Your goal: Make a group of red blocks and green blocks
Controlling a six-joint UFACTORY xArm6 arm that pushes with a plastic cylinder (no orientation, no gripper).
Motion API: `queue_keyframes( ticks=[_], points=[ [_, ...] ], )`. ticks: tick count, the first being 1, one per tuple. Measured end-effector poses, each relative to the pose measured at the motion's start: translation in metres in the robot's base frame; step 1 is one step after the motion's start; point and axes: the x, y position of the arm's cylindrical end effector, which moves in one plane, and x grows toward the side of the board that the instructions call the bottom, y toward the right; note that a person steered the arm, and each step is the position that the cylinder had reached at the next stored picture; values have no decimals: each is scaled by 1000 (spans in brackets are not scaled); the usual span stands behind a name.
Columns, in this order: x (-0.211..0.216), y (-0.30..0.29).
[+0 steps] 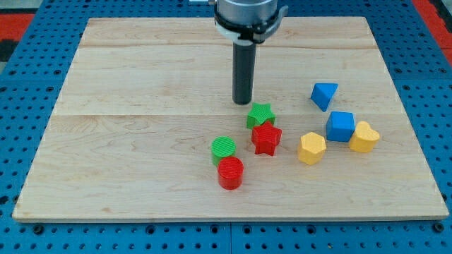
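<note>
My tip [243,102] rests on the wooden board just above and left of the green star [260,115], close to it but apart. The red star [266,138] touches the green star from below. The green cylinder [224,149] sits to the left of the red star, with the red cylinder [230,173] touching it from below. A small gap separates the two stars from the two cylinders.
At the view's right lie a blue triangular block [323,95], a blue cube [340,126], a yellow heart-shaped block [364,137] and a yellow hexagonal block [311,148]. The wooden board [141,106] lies on a blue pegboard.
</note>
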Motion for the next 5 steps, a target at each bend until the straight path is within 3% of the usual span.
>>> queue_keyframes(
  ticks=[1, 2, 3, 4, 5],
  points=[
    [25, 74],
    [52, 66],
    [55, 15],
    [89, 44],
    [97, 86]
  ],
)
